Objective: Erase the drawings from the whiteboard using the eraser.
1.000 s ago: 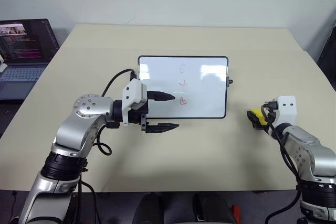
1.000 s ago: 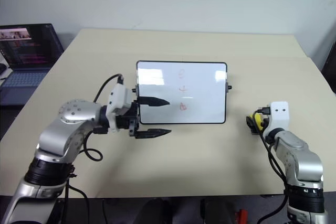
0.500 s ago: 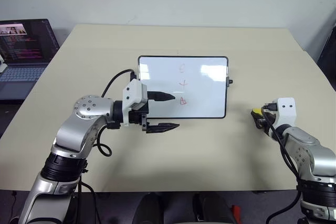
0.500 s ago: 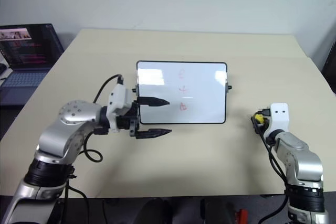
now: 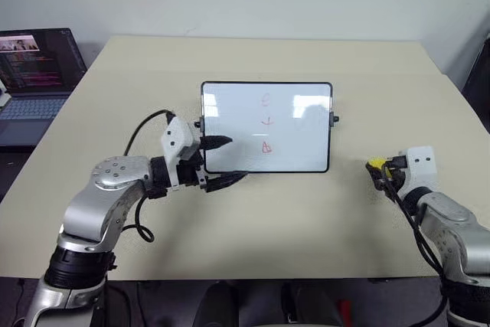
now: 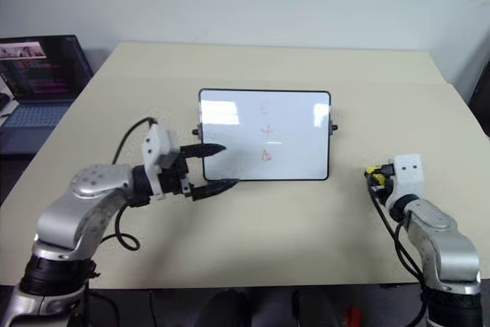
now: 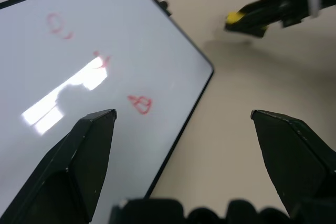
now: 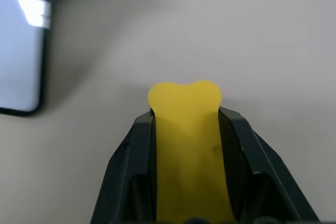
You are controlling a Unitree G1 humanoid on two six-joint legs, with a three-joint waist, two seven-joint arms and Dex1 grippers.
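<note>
Right gripper (image 8: 185, 124) lifted off the table, clamped on the eraser (image 8: 185, 129); whiteboard (image 5: 306, 124) unpinned beside wide-open left gripper (image 5: 226, 161), first wipe could shove it

Left arm bent inward over the tabletop's near left part, left gripper (image 5: 223, 162) level, its two black fingers spread apart; right arm by the near right edge, right gripper (image 8: 185, 124) clamped on the eraser (image 8: 186, 129)
</note>
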